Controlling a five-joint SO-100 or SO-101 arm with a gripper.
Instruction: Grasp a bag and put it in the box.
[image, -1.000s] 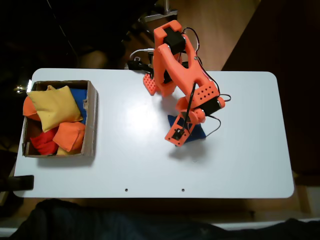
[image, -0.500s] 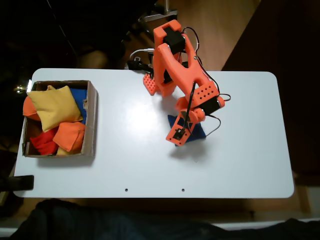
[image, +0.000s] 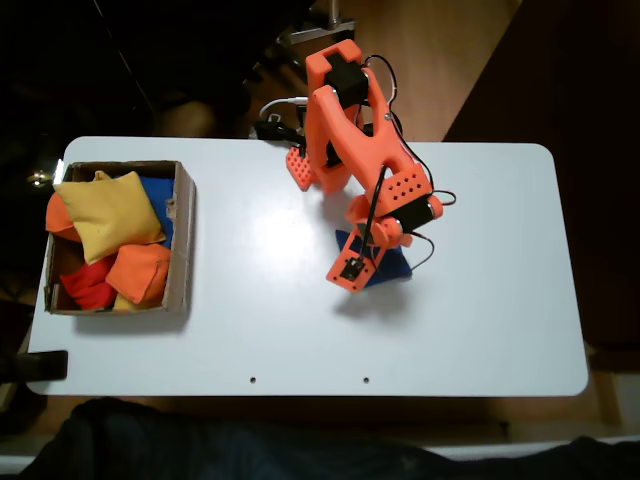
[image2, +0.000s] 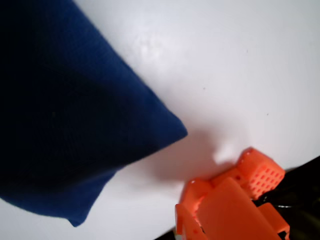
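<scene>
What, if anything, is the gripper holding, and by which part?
Nothing: the gripper sits over the blue bag without holding it, though its fingertips are hidden.

Royal-blue bag (image: 393, 266), orange tool (image: 352, 272), white table (image: 480, 300).

Blue bag (image2: 65, 115) fills left, pointed corner over white table (image2: 240, 65).

Bag (image: 396, 266): you have a royal-blue, soft, square fabric bag with pointed corners, lying flat on the white counter right of centre, partly hidden under the arm.
Box (image: 185, 240): your low-walled brown cardboard box sits at the counter's left end, well apart from the bag.
</scene>
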